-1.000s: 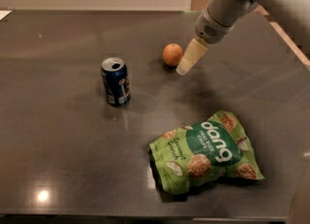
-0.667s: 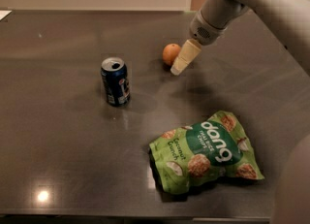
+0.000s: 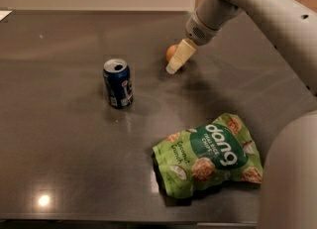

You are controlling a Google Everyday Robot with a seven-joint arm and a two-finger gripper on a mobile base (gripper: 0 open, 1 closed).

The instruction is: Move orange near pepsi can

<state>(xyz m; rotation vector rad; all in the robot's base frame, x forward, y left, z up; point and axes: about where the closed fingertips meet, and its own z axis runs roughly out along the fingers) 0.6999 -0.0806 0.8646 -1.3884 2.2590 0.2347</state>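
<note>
The orange (image 3: 171,52) sits on the dark table, right of centre and toward the back, mostly hidden behind my gripper. The pepsi can (image 3: 118,83) stands upright to its left and a little nearer, dark blue with an open silver top. My gripper (image 3: 177,60) reaches down from the upper right, its cream fingers open above and in front of the orange, tips a little way above the table.
A green snack bag (image 3: 210,155) lies flat at the front right. The dark table (image 3: 59,139) has its front edge along the bottom of the view. My arm (image 3: 267,20) crosses the upper right, with a grey part of my body at the lower right corner.
My gripper has moved left, from beside the orange to in front of it, now covering most of the fruit. The can and the bag have not moved.
</note>
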